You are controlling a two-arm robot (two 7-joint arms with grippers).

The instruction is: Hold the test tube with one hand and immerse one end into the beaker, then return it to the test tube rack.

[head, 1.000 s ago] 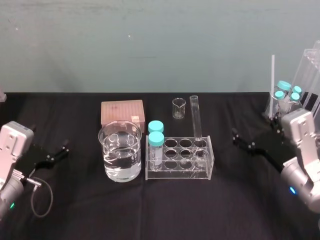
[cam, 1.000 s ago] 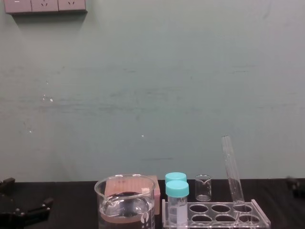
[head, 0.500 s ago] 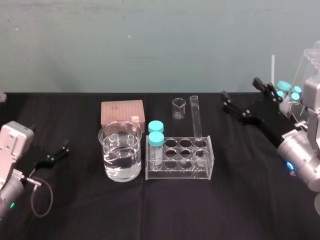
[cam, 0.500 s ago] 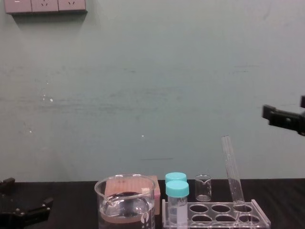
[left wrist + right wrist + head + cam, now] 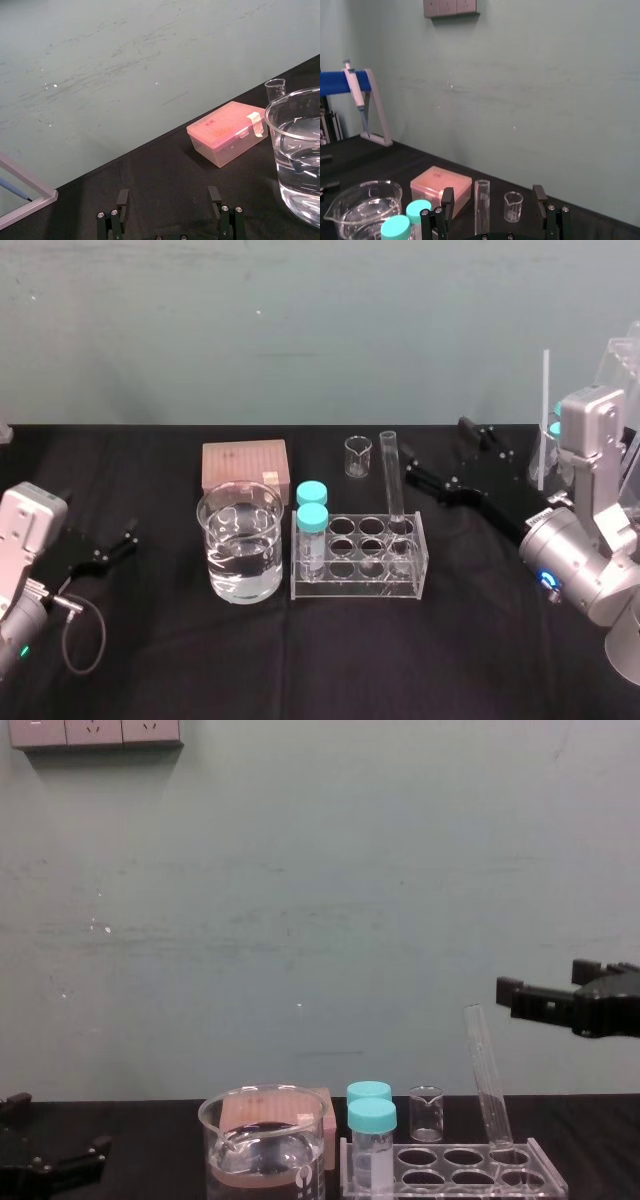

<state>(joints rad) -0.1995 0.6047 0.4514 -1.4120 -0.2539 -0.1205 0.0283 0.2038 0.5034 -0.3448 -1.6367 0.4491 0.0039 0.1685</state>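
Note:
The test tube (image 5: 390,478) stands leaning in a back right hole of the test tube rack (image 5: 360,580), its open top well above the plate. The beaker (image 5: 240,540), part full of clear liquid, sits left of the rack. My right gripper (image 5: 434,438) hovers open just right of the tube's upper part, touching nothing. In the right wrist view the tube (image 5: 481,206) shows ahead between the spread fingers of that gripper (image 5: 492,199). From the chest, the right gripper (image 5: 545,982) hangs slightly above and right of the tube (image 5: 487,1070). My left gripper (image 5: 100,550) rests open at the far left.
Two teal-capped vials (image 5: 312,508) stand in the rack's left holes. A pink box (image 5: 245,465) and a tiny beaker (image 5: 357,456) sit behind. More teal-capped vials (image 5: 575,422) stand at the back right. A pipette stand (image 5: 357,95) is far left.
My right gripper has risen from the table at the right and swung left, then lowered toward the tube's top, staying open. The left arm has not moved.

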